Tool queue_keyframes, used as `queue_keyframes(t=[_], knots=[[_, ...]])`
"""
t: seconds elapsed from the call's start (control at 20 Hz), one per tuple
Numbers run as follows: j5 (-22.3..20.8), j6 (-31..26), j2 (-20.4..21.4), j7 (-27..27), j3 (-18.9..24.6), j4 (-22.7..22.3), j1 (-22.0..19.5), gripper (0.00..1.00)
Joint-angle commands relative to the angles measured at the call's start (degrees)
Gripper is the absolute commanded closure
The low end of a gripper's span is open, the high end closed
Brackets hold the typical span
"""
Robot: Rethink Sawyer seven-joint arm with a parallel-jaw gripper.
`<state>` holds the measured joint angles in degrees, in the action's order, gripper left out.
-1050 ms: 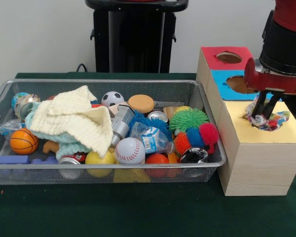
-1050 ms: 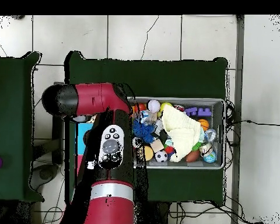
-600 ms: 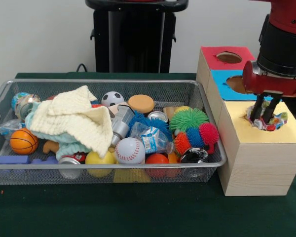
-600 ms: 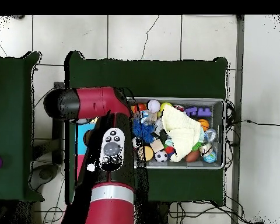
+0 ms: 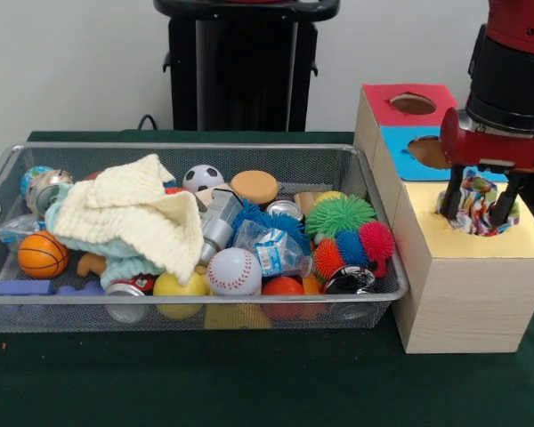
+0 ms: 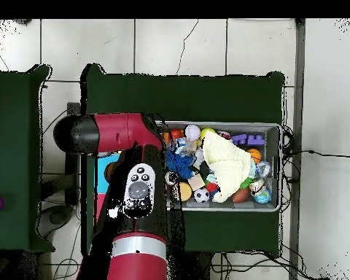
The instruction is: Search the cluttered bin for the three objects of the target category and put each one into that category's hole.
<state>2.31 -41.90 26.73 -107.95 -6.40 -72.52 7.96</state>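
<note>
1. The wooden box (image 5: pixel 467 285) stands just right of the wire bin (image 5: pixel 187 298). Its nearest section is topped yellow, with a hole (image 5: pixel 481 218) at about 3 o'clock from the bin's middle.
2. Sitting in that hole is a multicoloured cloth (image 5: pixel 473 197), bunched and standing a little proud of the rim, so it is not fully dropped through.
3. The gripper (image 5: pixel 479 203) hangs straight over the hole with its two fingers (image 5: pixel 451 191) spread either side of the cloth, apparently not pinching it. I read it as released.
4. The cloth looks light, soft and floppy. It should crush easily and may snag on the hole's edge. A pinch on a raised fold at its top, not at an edge, seems the surest hold.
5. Further back on the box come the blue section (image 5: pixel 418 153) at 2 o'clock and the red section (image 5: pixel 409 100) beyond it, each with its own hole.
6. In the bin, a cream knitted cloth (image 5: pixel 133 218) lies at 9 o'clock over other clutter. It is likely another fabric item, equally limp, best taken at a high ridge.
</note>
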Motion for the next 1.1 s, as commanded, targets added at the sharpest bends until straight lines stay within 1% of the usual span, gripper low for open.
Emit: queue_keyframes(t=[0.05, 0.2, 0.4, 0.45, 0.8, 0.95, 1.1], knots=[[-1.8, 0.9, -2.7, -7.9, 0.2, -8.2, -1.6, 0.0], [-1.7, -1.1, -2.7, -7.6, 0.0, -7.5, -1.5, 0.0], [-1.8, -0.2, -2.4, -7.4, 0.2, -8.2, -1.7, 0.0], [-1.8, 0.1, -2.4, -7.5, 0.2, -8.4, -1.7, 1.0], [-1.8, 0.8, -2.1, -7.6, 0.1, -8.7, -1.6, 1.0], [-1.9, -0.1, -2.3, -7.9, -0.3, -8.2, -1.5, 1.0], [-2.2, 1.4, -2.0, -7.4, 0.0, -9.3, -1.7, 1.0]])
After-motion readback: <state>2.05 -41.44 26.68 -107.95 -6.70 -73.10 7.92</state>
